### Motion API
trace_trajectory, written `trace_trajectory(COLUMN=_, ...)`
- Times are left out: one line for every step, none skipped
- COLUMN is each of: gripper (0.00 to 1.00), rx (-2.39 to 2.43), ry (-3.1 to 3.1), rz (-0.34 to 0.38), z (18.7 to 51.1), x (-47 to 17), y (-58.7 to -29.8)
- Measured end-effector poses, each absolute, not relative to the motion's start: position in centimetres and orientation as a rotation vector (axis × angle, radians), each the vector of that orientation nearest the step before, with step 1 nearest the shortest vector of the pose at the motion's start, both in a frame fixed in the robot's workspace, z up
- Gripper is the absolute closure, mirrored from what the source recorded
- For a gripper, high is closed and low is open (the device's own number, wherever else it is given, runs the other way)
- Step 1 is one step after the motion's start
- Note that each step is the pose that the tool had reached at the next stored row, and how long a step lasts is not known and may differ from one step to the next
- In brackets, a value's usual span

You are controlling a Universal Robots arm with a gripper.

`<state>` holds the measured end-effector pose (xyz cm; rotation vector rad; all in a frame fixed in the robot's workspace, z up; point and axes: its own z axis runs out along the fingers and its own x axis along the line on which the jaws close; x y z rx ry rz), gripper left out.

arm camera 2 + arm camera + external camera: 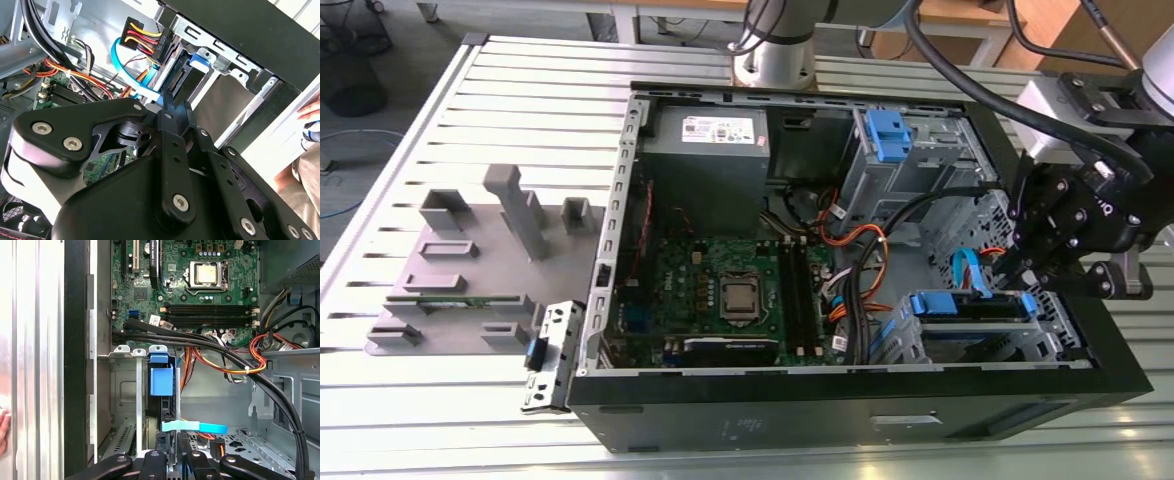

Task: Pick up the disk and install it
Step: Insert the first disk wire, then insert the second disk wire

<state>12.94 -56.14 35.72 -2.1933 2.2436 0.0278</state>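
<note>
The disk [970,305], a flat drive framed by blue plastic rails, sits in the lower drive bay at the exterior view's right end of the open computer case [854,400]. In the first wrist view the disk [162,410] stands edge-on in the bay, under its blue tab. My gripper [1026,284] hangs right over that bay. Its black fingers [173,112] are slightly apart, and their tips are at the connector end of the disk [186,81]. Nothing shows between them.
A light-blue data cable [195,427] and a power plug on coloured wires [150,42] hang beside the bay. A black cable bundle [210,345] crosses the motherboard [734,290]. A grey power-supply box [707,150] and a grey fixture [467,260] lie further left. A person's hand [310,112] is beside the case.
</note>
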Motion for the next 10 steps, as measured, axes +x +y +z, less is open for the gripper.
trace_trajectory(gripper=0.76, rx=-2.194, ry=2.243, rz=0.028, z=35.72, x=12.94, y=-56.14)
trace_trajectory(gripper=0.76, rx=-2.195, ry=2.242, rz=0.028, z=35.72, x=12.94, y=-56.14)
trace_trajectory(gripper=0.76, rx=-2.195, ry=2.242, rz=0.028, z=35.72, x=12.94, y=-56.14)
trace_trajectory(gripper=0.76, rx=-2.195, ry=2.242, rz=0.028, z=35.72, x=12.94, y=-56.14)
trace_trajectory(gripper=0.76, rx=-2.195, ry=2.242, rz=0.028, z=35.75, x=12.94, y=-56.14)
trace_trajectory(gripper=0.76, rx=-2.195, ry=2.242, rz=0.028, z=35.78, x=12.94, y=-56.15)
trace_trajectory(gripper=0.76, rx=-2.195, ry=2.242, rz=0.028, z=35.78, x=12.94, y=-56.14)
trace_trajectory(gripper=0.76, rx=-2.195, ry=2.242, rz=0.028, z=35.78, x=12.94, y=-56.14)
trace_trajectory(gripper=0.76, rx=-2.195, ry=2.242, rz=0.028, z=35.79, x=12.94, y=-56.14)
trace_trajectory(gripper=0.76, rx=-2.195, ry=2.242, rz=0.028, z=35.79, x=12.94, y=-56.14)
